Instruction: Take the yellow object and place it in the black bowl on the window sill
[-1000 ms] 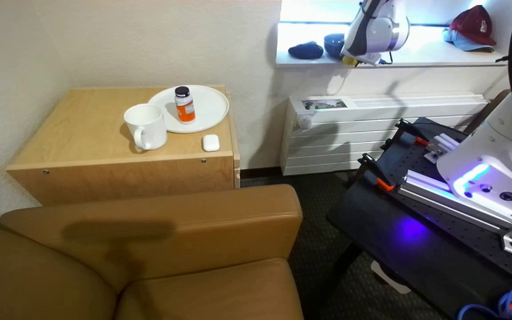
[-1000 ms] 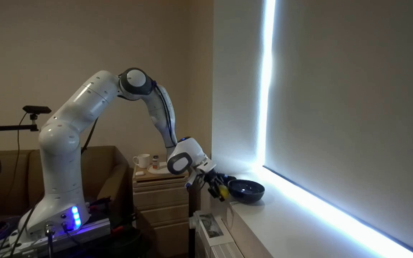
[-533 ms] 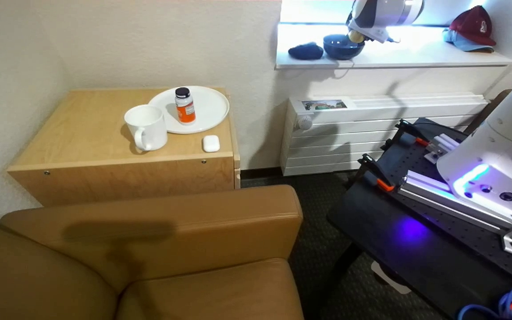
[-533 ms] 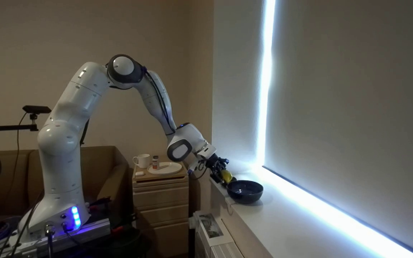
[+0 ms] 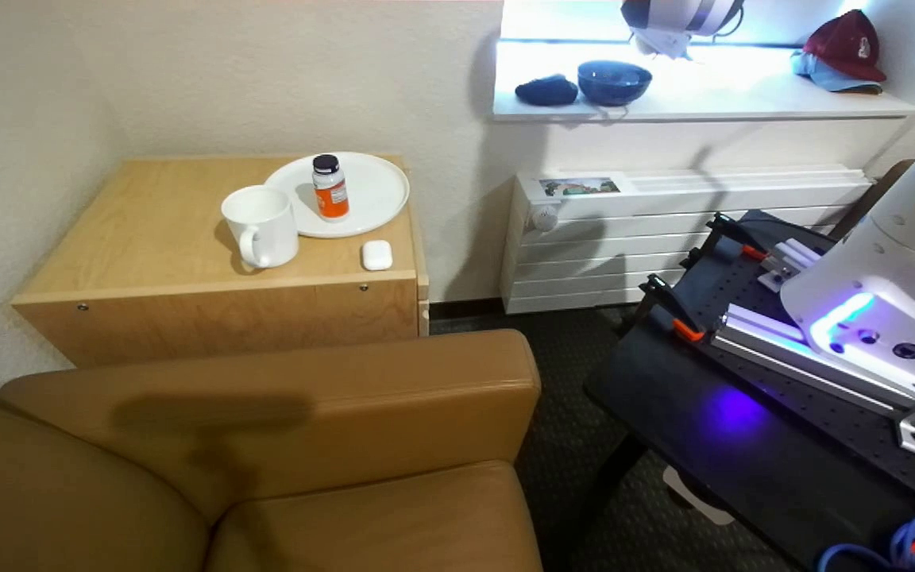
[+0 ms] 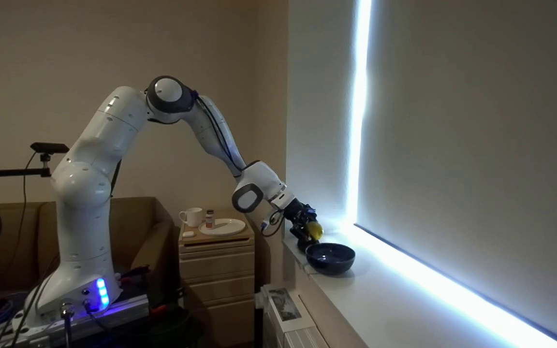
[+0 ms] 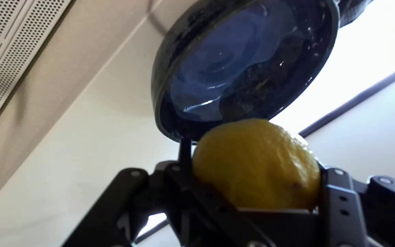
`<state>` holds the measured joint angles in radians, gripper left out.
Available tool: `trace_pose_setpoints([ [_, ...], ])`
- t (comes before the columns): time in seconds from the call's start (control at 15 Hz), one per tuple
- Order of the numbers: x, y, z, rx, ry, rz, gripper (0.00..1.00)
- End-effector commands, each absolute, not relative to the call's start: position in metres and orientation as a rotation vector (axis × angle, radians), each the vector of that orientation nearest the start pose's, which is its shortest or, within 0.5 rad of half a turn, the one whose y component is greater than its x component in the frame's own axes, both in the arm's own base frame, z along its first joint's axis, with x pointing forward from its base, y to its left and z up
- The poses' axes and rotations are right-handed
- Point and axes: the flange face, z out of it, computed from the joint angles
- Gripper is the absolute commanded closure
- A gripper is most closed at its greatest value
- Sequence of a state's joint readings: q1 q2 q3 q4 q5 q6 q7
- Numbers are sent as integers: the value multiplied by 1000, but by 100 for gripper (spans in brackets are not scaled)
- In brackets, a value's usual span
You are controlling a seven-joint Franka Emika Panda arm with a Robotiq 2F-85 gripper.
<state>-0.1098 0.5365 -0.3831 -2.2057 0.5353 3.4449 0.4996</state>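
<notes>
Wrist view gave me the white window sill (image 7: 108,147), slanting roughly from seven o'clock to one. On it stood the black bowl (image 7: 204,82), at twelve o'clock. Facing it, at six o'clock, was the gripper (image 7: 253,161), jaws clamped on the yellow lemon (image 7: 257,166), whose long axis lay about nine to three, jaw to jaw. Seen in an exterior view, that lemon (image 6: 314,231) hung above the sill, at eleven o'clock from the bowl, so the next move, I reckoned, called for a short carry toward five, past the rim, then letting go
</notes>
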Motion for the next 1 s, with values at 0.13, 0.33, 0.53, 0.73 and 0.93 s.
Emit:
trace_pose_setpoints([
  [0.13,509,-337,224,-2288,2081,-1118,55],
  [0.33,514,-338,214,-2306,2086,-1104,30],
  [0.53,530,-338,222,-2321,1995,-1028,55],
  [0.73,557,-351,221,-2249,2005,-921,55],
  [0.93,574,-373,218,-2203,2038,-804,55],
])
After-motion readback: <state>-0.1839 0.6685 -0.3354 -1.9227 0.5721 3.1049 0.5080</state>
